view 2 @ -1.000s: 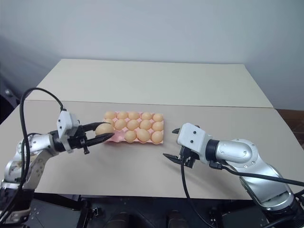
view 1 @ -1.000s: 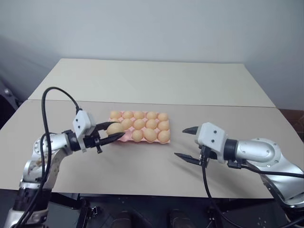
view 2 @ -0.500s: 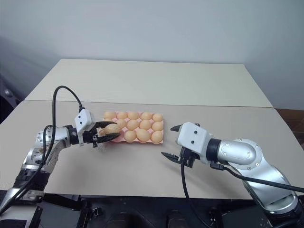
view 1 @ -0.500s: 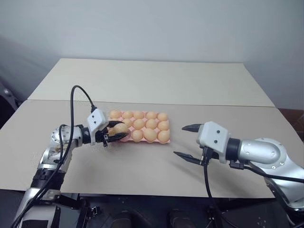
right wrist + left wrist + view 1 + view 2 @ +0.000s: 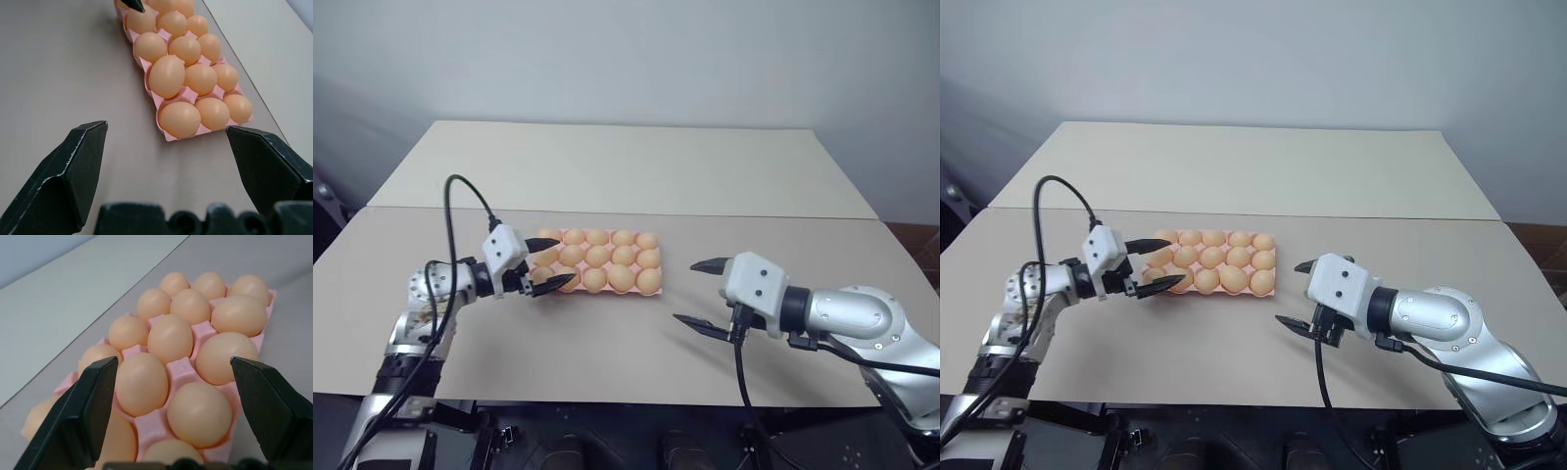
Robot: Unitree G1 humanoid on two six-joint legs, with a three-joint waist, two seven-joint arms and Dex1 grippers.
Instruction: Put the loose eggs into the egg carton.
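Note:
The pink egg carton [image 5: 607,293] lies at the table's middle, and the pale orange eggs [image 5: 598,257] sit in its cups. My left gripper [image 5: 555,264] is open at the carton's left end, one finger on each side of the end eggs [image 5: 170,338], gripping none. In the left wrist view pink ridges of the carton [image 5: 180,368] show between the eggs. My right gripper [image 5: 687,291] hangs open to the right of the carton, apart from it, with nothing between its fingers [image 5: 73,171]. The right wrist view looks along the carton [image 5: 169,137] from its right end.
The table is two tan panels joined by a seam [image 5: 783,219] behind the carton. Bare tabletop [image 5: 607,343] lies between the carton and the front edge. A black cable [image 5: 460,196] loops above my left arm.
My left gripper carried an egg to the carton's left end and opened; the egg now rests in the carton. The right gripper has stayed in place, open.

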